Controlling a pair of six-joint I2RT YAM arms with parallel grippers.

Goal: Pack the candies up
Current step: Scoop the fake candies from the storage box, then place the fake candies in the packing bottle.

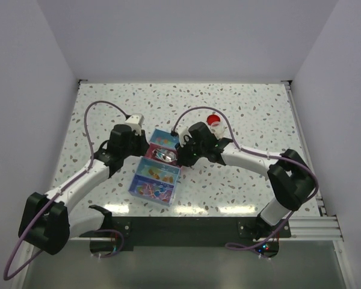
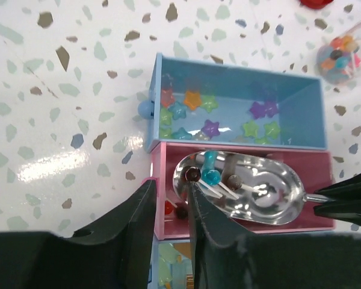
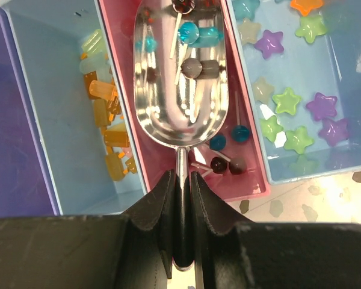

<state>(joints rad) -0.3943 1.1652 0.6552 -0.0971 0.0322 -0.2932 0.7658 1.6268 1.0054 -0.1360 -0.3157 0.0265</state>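
A row of small tray boxes (image 1: 145, 180) lies between my arms. In the left wrist view the blue box (image 2: 301, 114) holds star candies (image 2: 192, 99), and the pink box (image 2: 325, 162) holds tiny lollipop candies (image 3: 228, 164). My right gripper (image 3: 180, 183) is shut on the handle of a metal scoop (image 3: 180, 114). The scoop hovers over the pink box with three lollipops (image 3: 192, 67) in its bowl. My left gripper (image 2: 171, 201) is open, and its fingers straddle the pink box's left end wall. A light blue box (image 3: 54, 90) holds orange and yellow candies (image 3: 105, 105).
A small clear cup of mixed-colour candies (image 2: 339, 57) stands right of the blue box, and a round red lid (image 1: 215, 120) lies just beyond it. A purple box (image 3: 6, 120) is the nearest in the row. Grey walls enclose the speckled table (image 1: 259, 108).
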